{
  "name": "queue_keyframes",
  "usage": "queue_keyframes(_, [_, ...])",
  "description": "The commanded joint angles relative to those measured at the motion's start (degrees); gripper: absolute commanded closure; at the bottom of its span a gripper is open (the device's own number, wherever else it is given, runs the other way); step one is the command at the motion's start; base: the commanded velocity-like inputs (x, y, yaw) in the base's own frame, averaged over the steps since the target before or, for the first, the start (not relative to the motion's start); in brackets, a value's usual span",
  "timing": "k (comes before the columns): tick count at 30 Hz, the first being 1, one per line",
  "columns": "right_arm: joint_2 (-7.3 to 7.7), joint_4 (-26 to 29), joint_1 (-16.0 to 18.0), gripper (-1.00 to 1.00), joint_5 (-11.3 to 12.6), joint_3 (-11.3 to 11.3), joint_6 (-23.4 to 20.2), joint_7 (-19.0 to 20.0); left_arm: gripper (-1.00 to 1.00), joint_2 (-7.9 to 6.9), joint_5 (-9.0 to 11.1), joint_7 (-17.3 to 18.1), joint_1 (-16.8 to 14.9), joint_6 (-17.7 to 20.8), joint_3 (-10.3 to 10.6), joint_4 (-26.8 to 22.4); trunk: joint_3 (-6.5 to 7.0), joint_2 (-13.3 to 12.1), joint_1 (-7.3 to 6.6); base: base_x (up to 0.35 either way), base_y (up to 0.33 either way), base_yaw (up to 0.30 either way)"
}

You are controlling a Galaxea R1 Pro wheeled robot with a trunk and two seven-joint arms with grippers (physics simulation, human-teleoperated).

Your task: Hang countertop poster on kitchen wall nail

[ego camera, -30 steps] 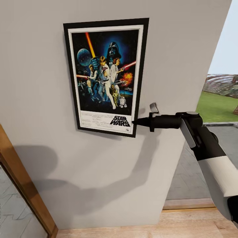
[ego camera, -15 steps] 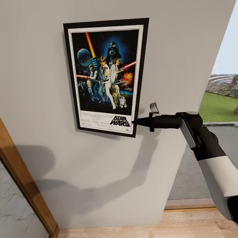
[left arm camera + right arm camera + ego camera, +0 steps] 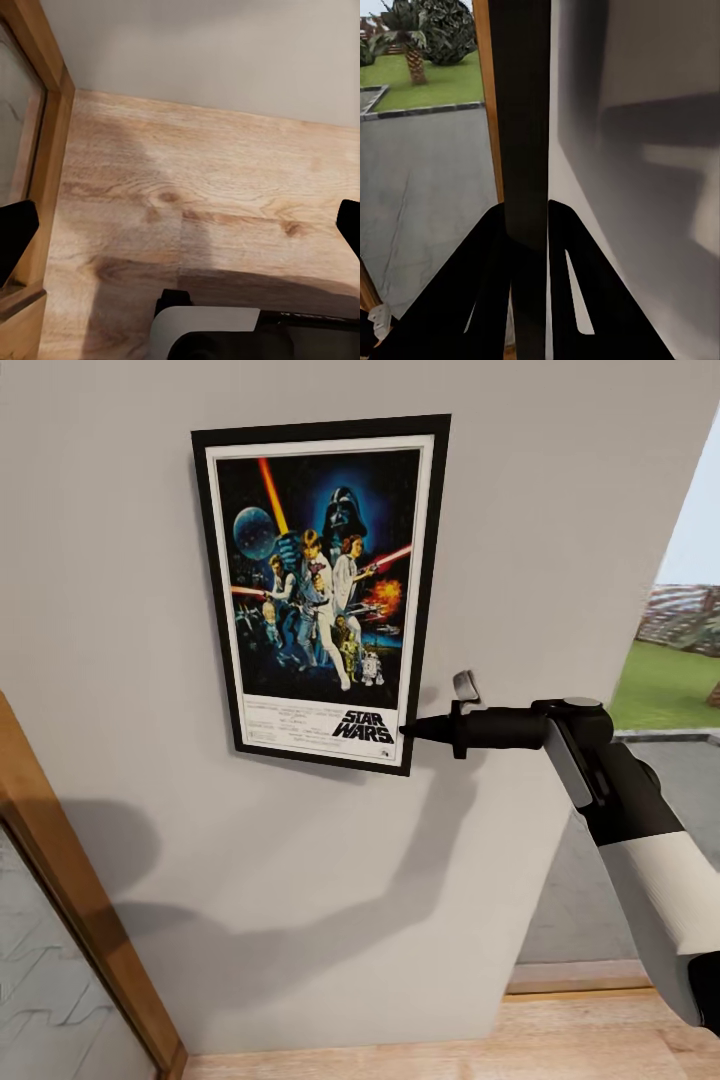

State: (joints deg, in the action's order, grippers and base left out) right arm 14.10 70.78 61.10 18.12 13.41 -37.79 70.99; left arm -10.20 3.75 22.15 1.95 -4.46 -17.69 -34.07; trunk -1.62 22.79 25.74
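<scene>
The poster [image 3: 318,590], an upright Star Wars print in a black frame with a white inner border, is held up clear of a pale grey wall [image 3: 560,510]. My right gripper [image 3: 408,730] reaches in from the right and is shut on the frame's lower right corner. In the right wrist view the poster's black edge [image 3: 521,112] runs straight up out of the two fingers [image 3: 484,255], which clamp it from both sides. My left gripper [image 3: 180,229] hangs open above the wooden floor [image 3: 225,172], nothing between its fingers. The kitchen countertop is out of view.
A wooden door frame [image 3: 70,900] with a glass pane slants along the lower left. The wall ends at the right in an opening onto grey paving and a lawn [image 3: 670,685]. Light wooden floor [image 3: 560,1040] runs along the wall's foot.
The camera has moved: the door frame and the wall's right edge have drifted right in the picture. The poster and my right arm keep their place in it, grip unchanged.
</scene>
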Motion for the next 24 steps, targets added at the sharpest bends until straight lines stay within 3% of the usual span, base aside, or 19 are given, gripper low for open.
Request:
queue_keyframes(1, [0.05,-0.02,0.07,1.0,0.51,0.12,-0.62,0.02,-1.0,0.01,0.38,0.34,-0.01,0.07,-0.1,-0.03,-0.12,0.13,0.04,0.0,0.101,0.0])
queue_keyframes(24, [-0.03,0.0,0.07,1.0,0.51,0.12,-0.62,0.02,-1.0,0.01,0.38,0.34,-0.01,0.07,-0.14,-0.08,-0.12,0.13,0.04,0.0,0.072,0.0])
